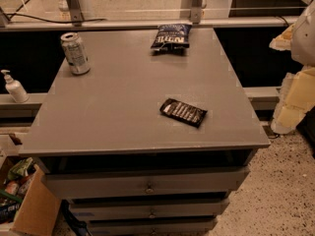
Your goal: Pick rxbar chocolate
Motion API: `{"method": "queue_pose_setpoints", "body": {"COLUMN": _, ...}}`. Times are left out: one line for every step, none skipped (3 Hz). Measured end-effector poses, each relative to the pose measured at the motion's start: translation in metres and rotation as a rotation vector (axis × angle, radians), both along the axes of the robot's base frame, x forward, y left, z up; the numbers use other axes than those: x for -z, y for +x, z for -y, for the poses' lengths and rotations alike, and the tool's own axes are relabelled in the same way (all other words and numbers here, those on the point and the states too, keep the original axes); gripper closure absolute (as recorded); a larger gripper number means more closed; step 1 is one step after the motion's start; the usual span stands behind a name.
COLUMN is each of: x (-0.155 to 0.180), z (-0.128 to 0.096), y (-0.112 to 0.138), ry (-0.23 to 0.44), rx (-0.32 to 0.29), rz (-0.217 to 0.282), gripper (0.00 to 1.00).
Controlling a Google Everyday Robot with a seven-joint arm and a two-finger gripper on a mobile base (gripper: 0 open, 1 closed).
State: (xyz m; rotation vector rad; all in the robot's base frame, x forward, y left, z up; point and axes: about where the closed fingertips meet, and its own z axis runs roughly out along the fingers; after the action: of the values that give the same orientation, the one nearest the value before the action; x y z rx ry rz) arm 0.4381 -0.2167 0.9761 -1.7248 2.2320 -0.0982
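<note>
Rxbar chocolate (183, 112) lies flat on the worktop (113, 107), right of centre, untouched; the pincer (297, 95) hangs beyond the right edge, well apart, fully open; approach, grasp and lift all remain.

Grey drawer cabinet (98, 183) on speckled terrazzo floor (280, 191)

Showing only at the right edge, beside the surface (123, 107). Wearing a smooth white rounded shell (306, 33) up top. Ending in the gripper (294, 85) below, looking like blocky cream-yellow pieces with rough whitish edges.
</note>
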Motion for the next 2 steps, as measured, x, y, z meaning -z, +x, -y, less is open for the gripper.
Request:
{"method": "queue_pose_setpoints", "body": {"x": 0.0, "z": 0.0, "y": 0.0, "ry": 0.0, "rx": 0.0, "rz": 0.0, "gripper": 0.0}}
{"method": "queue_pose_setpoints", "body": {"x": 0.006, "z": -0.006, "y": 0.011, "ry": 0.044, "rx": -0.015, "rz": 0.001, "gripper": 0.0}}
